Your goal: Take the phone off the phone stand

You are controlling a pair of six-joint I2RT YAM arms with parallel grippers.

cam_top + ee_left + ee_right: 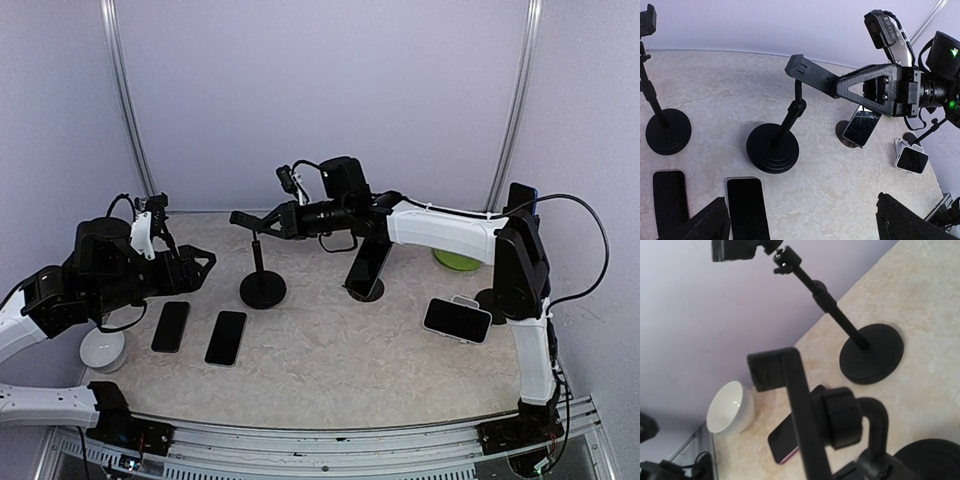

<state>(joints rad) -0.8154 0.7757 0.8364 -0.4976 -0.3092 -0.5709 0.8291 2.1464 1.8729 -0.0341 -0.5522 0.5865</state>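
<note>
A black phone stand [262, 288] stands mid-table, and its clamp [243, 217] holds no phone. My right gripper [270, 222] reaches in from the right and is shut on the near end of that clamp [810, 75]. The clamp fills the right wrist view [790, 390], where my own fingers do not show. A dark phone [369, 268] leans on a round stand behind the right arm. Another phone [457, 320] sits in a white holder at the right. My left gripper [197, 266] is open and empty, hovering above the table [805, 222].
Two dark phones [170, 326] [226, 337] lie flat at the front left. A second black stand [667, 131] stands further left. A white bowl [103, 350] sits at the left edge and a green plate [455, 261] at the back right.
</note>
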